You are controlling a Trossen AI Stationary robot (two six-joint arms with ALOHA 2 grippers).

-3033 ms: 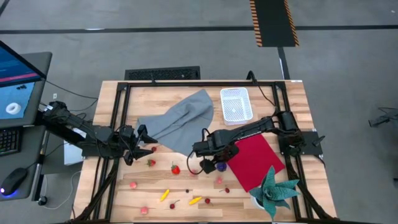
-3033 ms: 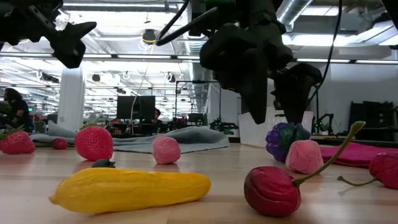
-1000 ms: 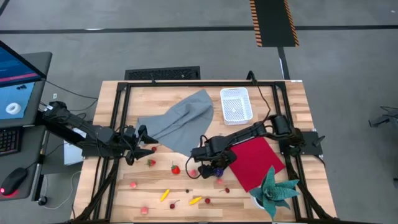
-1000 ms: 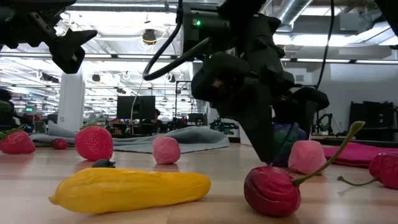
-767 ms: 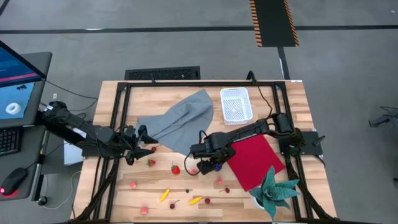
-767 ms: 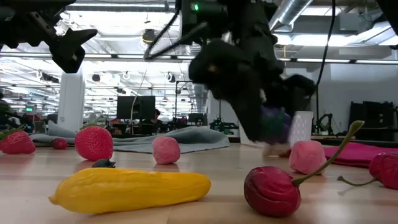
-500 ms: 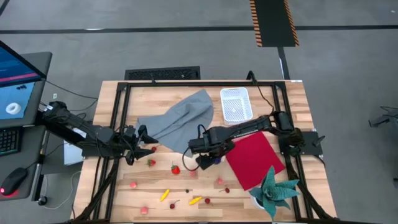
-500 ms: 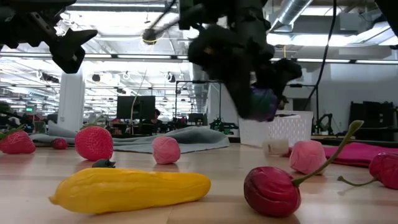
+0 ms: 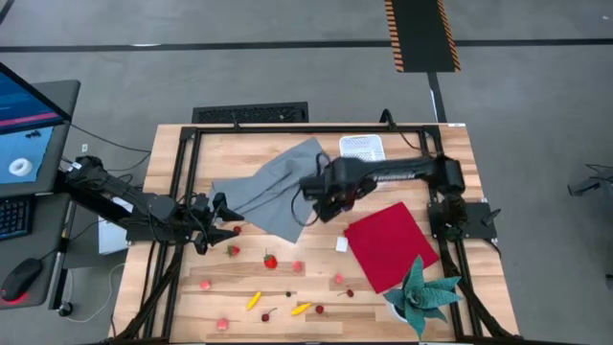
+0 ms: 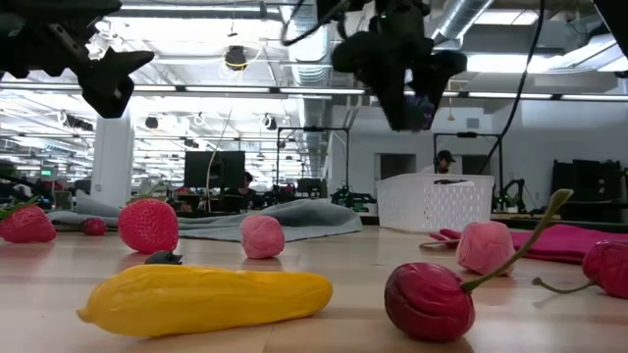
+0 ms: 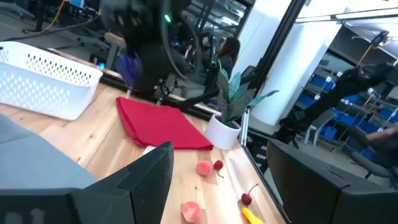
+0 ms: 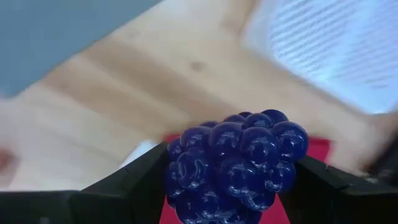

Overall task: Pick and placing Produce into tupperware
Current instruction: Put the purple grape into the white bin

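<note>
My right gripper [image 9: 332, 195] hangs high over the table's middle, next to the grey cloth, shut on the purple grape bunch [image 12: 236, 165]. The low view shows that bunch [image 10: 423, 106] well above the table. The white tupperware [image 9: 362, 147] stands at the far side, partly under my right arm. More produce lies on the near half of the table: strawberries [image 9: 271, 260], pink pieces [image 9: 337, 278] and yellow pieces [image 9: 301, 309]. My left gripper [image 9: 216, 226] waits open at the left, with nothing between its fingers. My right gripper pinches the grape bunch between its two fingers, which press on its two opposite sides [image 12: 177, 169]. The fingers [image 12: 127, 186] point down from above. The bunch is lifted clear, high above the table.
A grey cloth [image 9: 273, 184] lies at the far middle and a red cloth [image 9: 388, 244] at the right. A small white cube [image 9: 341, 244] sits beside the red cloth. A potted plant [image 9: 421, 292] stands at the near right corner.
My right gripper has risen from the table near the red cloth and gone toward the far edge and the tupperware, tipping until it points straight down. The grape bunch went up with it, lifted clear of the table.
</note>
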